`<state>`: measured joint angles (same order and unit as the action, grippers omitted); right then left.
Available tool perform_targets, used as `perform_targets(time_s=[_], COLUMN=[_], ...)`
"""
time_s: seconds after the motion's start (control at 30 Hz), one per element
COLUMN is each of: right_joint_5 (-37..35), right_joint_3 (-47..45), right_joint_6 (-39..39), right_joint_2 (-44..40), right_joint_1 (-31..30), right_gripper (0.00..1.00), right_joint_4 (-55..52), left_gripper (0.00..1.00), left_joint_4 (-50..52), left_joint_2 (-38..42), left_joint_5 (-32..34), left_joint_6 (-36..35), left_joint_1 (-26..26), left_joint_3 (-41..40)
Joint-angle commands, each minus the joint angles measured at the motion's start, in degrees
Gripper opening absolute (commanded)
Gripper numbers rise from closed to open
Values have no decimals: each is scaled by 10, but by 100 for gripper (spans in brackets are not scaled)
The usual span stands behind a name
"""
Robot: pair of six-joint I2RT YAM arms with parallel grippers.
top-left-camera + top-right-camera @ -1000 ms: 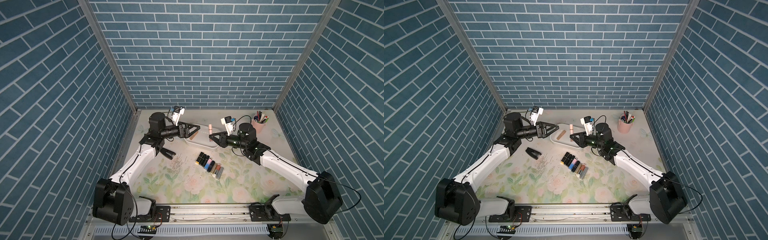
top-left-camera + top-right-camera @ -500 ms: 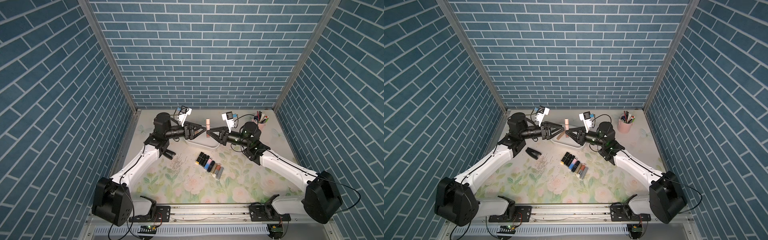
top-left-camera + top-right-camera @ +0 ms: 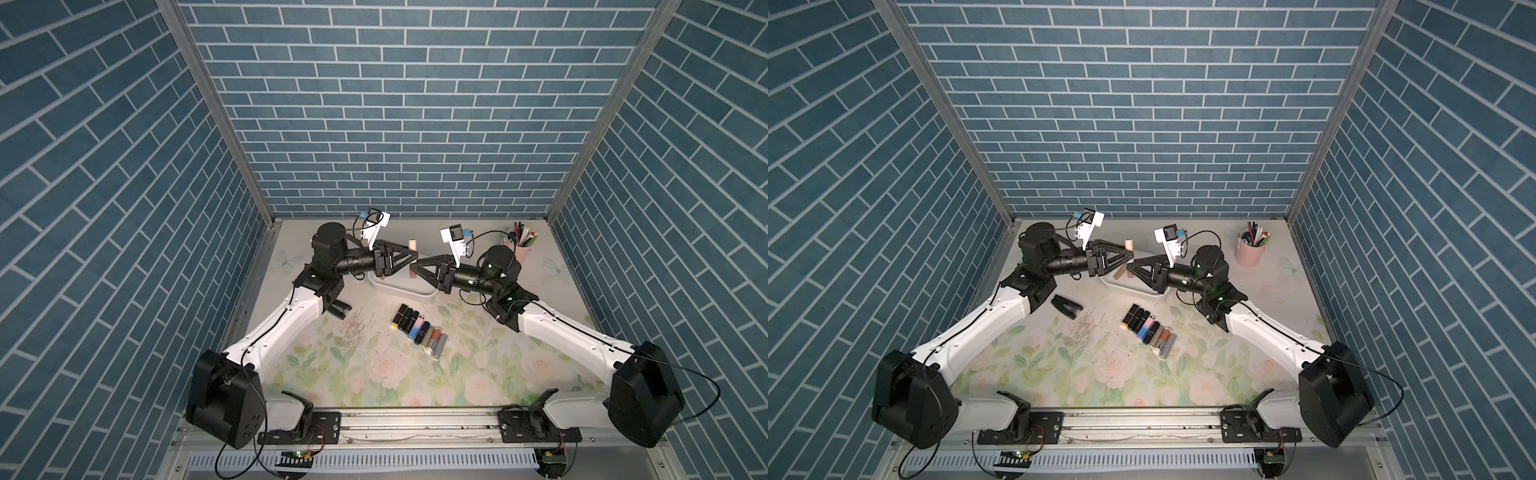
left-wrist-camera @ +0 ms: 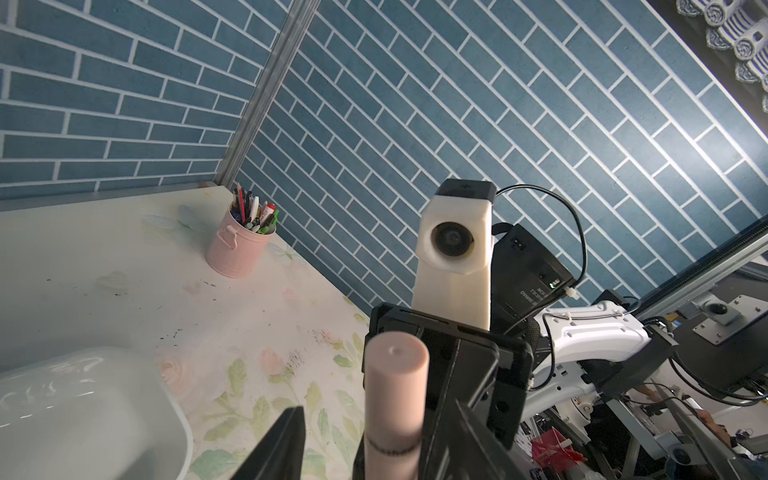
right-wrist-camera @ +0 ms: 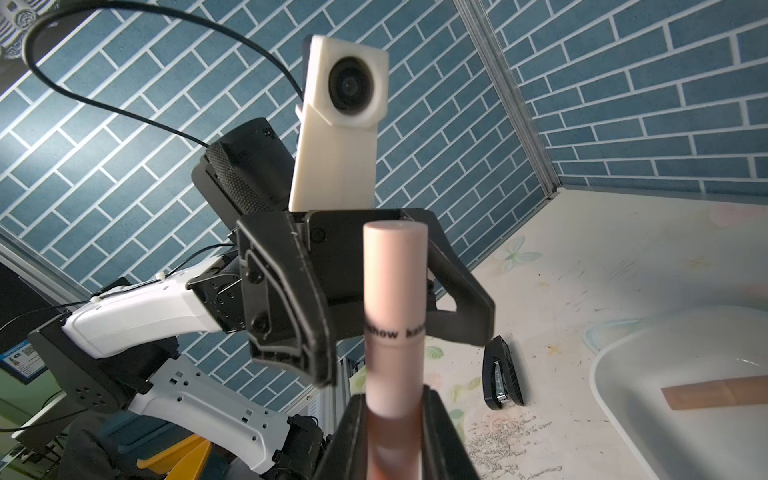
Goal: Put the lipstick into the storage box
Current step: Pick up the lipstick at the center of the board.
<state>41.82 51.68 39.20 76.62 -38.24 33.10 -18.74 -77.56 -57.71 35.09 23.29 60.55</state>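
Right gripper [image 3: 414, 266] clamped on lower barrel of pink lipstick [image 5: 395, 291]; tube upright, in air over storage box [image 3: 405, 292], which sits near far edge of worktop [image 3: 478, 365], mid-width. Left gripper [image 3: 413, 255] faces it, fingers [image 5: 291, 311] part-open, straddling cap end; gap visible on one side, no firm grip seen. Tan lipstick [image 5: 715, 395] lies flat in box. Row of lipsticks [image 3: 419, 330] mid-worktop. Pink pen cup [image 3: 521, 247] at far right corner. Black stapler [image 3: 1066, 305] near left edge.
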Motion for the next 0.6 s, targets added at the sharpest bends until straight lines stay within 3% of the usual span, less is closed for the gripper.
perform_targets(time_s=[0.0,0.13,0.43,0.57], right_joint_5=[9,8,2,-1], right_joint_3=[-4,-4,-5,-5], right_joint_6=[10,10,4,3], right_joint_2=[-7,-6,-5,-6], right_joint_1=[-3,-3,-3,-3], right_gripper=[14,14,13,18], right_joint_4=[26,26,25,26], left_gripper=[57,50,20,7], left_joint_4=[-13,-8,17,28], left_joint_2=[-2,-5,-8,-10], left_joint_5=[-2,-7,-18,-23], left_joint_6=[-4,-7,-25,-32], left_joint_1=[4,7,10,10], left_joint_3=[15,14,19,22])
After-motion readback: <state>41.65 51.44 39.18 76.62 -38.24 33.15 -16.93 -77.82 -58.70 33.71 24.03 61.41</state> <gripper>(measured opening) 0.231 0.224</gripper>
